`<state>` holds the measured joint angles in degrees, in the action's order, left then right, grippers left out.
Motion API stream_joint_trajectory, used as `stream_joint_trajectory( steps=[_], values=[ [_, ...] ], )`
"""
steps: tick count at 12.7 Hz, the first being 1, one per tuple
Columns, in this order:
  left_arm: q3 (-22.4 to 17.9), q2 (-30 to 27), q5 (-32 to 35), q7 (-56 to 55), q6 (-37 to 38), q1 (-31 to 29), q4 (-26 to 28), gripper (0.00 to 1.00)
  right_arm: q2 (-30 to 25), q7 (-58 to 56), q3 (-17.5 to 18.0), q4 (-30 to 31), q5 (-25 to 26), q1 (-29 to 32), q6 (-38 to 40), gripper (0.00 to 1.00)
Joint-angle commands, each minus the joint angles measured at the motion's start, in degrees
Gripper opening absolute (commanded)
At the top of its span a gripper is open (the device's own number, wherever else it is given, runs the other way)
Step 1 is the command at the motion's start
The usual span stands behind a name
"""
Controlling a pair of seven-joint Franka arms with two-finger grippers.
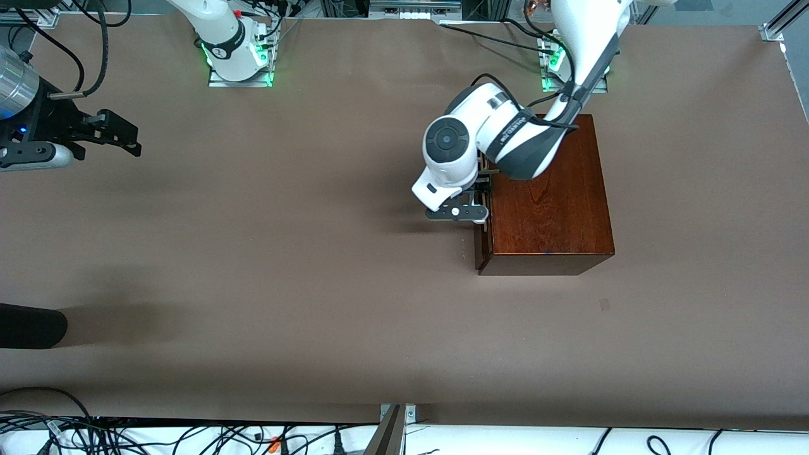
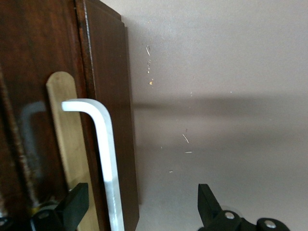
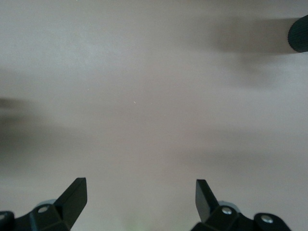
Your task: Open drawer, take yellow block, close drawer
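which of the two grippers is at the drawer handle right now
The left gripper: its open fingers straddle the drawer's white handle. The right gripper waits open over bare table.

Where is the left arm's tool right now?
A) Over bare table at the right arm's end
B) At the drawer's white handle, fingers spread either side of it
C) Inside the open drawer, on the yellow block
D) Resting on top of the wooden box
B: in the left wrist view the left tool has its open fingers straddling the white handle on the drawer front, which looks all but shut; no yellow block is in view.
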<state>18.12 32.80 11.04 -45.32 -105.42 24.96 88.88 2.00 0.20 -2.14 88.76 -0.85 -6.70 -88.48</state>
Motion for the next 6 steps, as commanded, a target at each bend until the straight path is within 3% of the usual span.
stream_joint_trajectory(
  steps=[1,6],
  values=[
    [-0.19,0.68,1.88,-1.26,-0.75,0.62,0.50,1.00,0.02,0.06,0.56,-0.70,0.33,0.64,0.77,1.00],
    [-0.19,1.56,3.29,-2.49,-0.75,1.40,0.50,1.00,0.02,-0.03,0.56,-0.70,0.33,0.64,0.86,1.00]
  ],
)
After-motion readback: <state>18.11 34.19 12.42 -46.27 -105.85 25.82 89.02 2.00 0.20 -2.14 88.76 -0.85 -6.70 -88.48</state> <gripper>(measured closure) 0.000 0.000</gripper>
